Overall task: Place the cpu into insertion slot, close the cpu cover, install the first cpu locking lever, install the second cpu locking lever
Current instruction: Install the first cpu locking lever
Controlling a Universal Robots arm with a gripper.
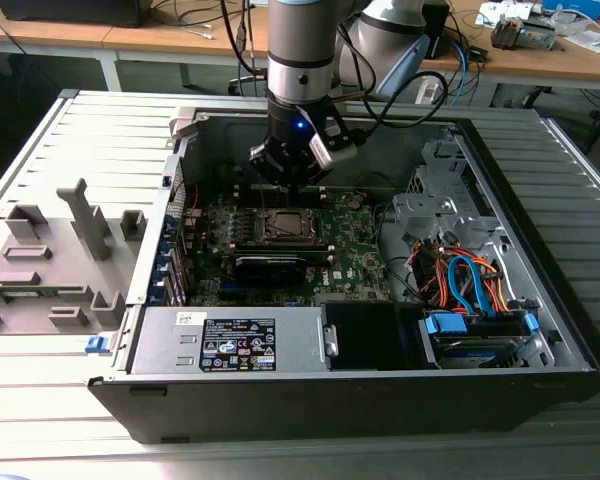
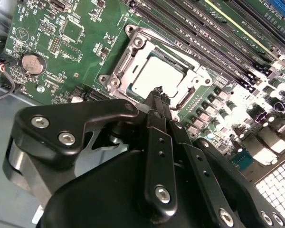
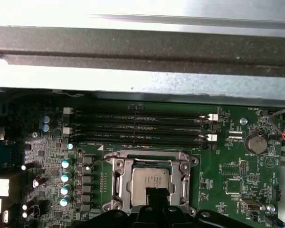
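The hand stands with its black fingers drawn together, gripping nothing, tips just above one edge of the cpu. That flat silver-grey square lies seated in the insertion slot, framed by the cpu cover, a thin bright metal plate lying flat on the green circuit board.

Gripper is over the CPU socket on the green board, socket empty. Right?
Not empty. The first wrist view shows the cpu, silver-grey top up, seated in the insertion slot. The rest holds: the gripper is over that socket on the green board.
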